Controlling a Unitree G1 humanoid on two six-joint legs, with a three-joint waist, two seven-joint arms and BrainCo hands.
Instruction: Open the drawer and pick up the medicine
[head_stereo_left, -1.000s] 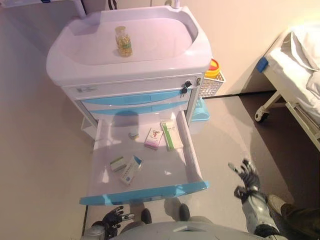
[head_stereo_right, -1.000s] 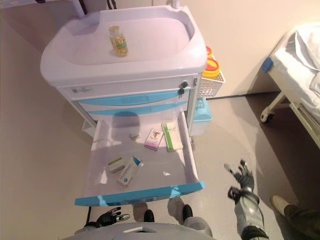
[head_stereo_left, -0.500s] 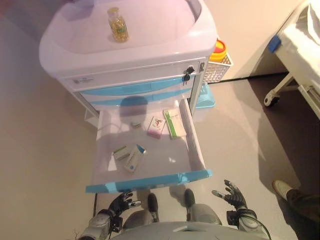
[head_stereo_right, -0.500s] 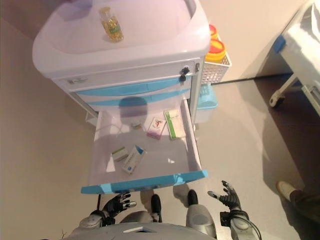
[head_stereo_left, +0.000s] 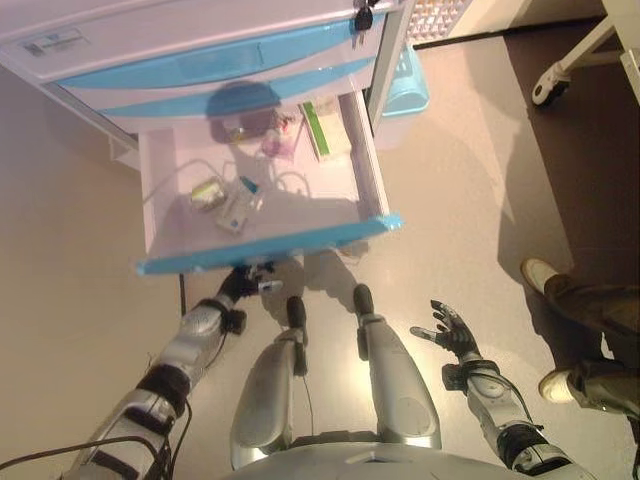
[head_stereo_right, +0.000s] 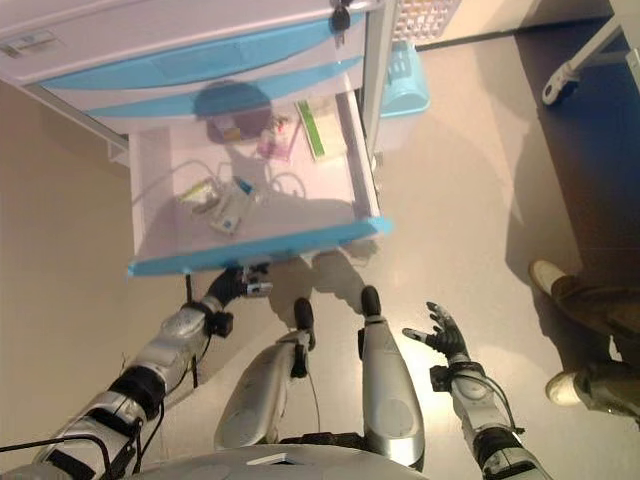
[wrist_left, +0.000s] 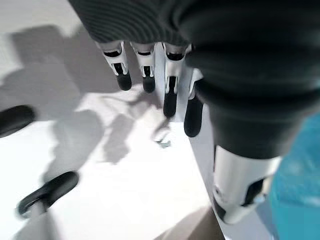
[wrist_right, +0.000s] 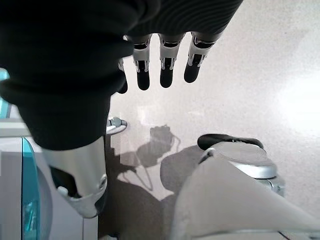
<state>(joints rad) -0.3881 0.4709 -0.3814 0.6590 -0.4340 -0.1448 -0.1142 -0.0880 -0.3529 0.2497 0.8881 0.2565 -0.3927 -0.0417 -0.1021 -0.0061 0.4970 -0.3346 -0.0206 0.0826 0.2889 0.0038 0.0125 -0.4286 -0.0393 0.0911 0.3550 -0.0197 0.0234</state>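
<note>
The cart's bottom drawer (head_stereo_left: 270, 247) stands pulled out, white inside with a blue front. In it lie a green-and-white box (head_stereo_left: 320, 130), a pink box (head_stereo_left: 281, 136), a small green-white box (head_stereo_left: 205, 192) and a blue-and-white box (head_stereo_left: 238, 206). My left hand (head_stereo_left: 245, 283) is just under the drawer's blue front, open and empty; its fingers (wrist_left: 170, 97) hang relaxed. My right hand (head_stereo_left: 451, 331) is low at the right over the floor, away from the drawer, fingers (wrist_right: 167, 67) spread and empty.
Two closed blue drawers (head_stereo_left: 220, 75) sit above the open one. A light blue bin (head_stereo_left: 405, 85) and a white wire basket (head_stereo_left: 440, 15) are by the cart's right side. A bed's wheel (head_stereo_left: 545, 92) and a person's shoes (head_stereo_left: 545, 275) are at the right.
The camera has tilted down, so the cart's top and the bottle have left the view. My left arm has stretched forward and its hand is closer under the drawer front. The right hand stays open.
</note>
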